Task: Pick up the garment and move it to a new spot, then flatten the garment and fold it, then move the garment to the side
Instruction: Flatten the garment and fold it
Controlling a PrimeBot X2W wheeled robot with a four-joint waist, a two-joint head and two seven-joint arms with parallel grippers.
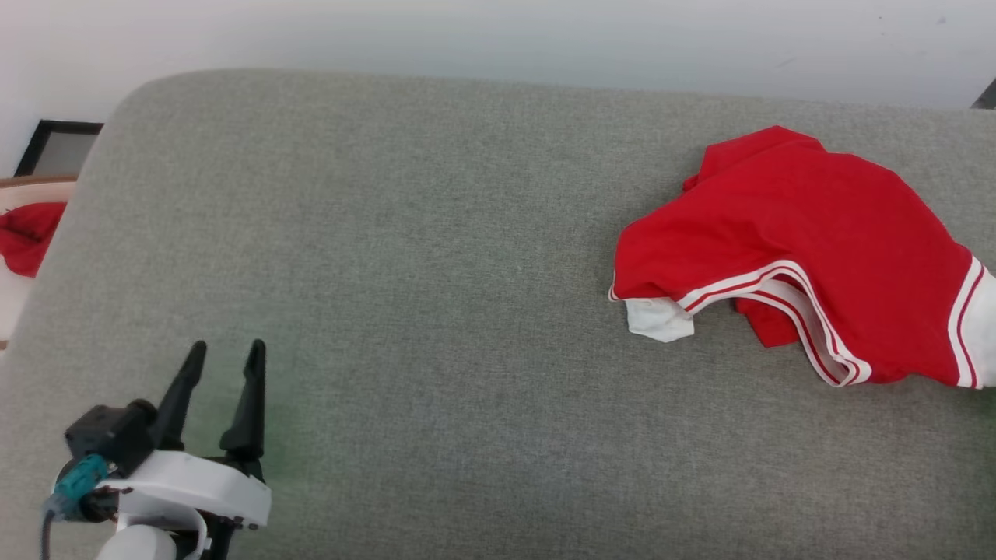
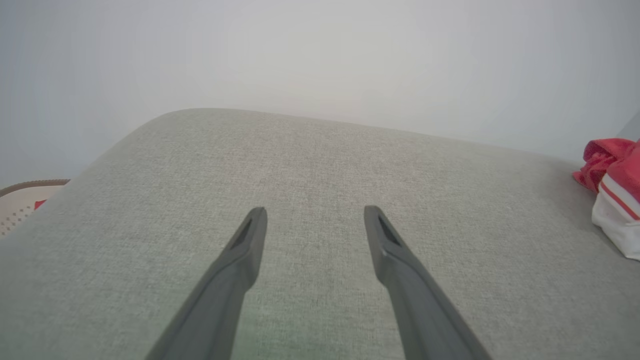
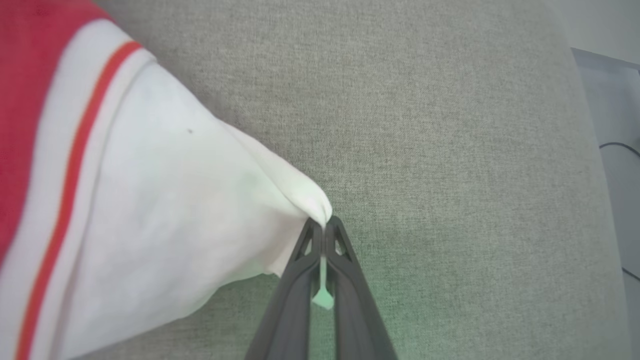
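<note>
Hands: left hand (image 1: 227, 348) sits low over the near-left part of the grey cushion (image 1: 428, 272), fingers spread wide, nothing between them. Right hand (image 3: 325, 226) clenched on the tip of the white sleeve (image 3: 175, 200). T-shirt (image 1: 794, 233) bunched in a heap on the cushion's right side, well apart from the left hand. Past the far-left edge: another red cloth (image 1: 27, 233), pale wall behind

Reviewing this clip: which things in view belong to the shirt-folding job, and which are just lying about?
Job in hand:
- T-shirt
- right end effector, shut on the white sleeve
- left end effector, open, apart from the T-shirt
- cushion, the work surface

Lying about:
- red cloth in a basket, off the cushion's left edge
- dark frame by the wall
</note>
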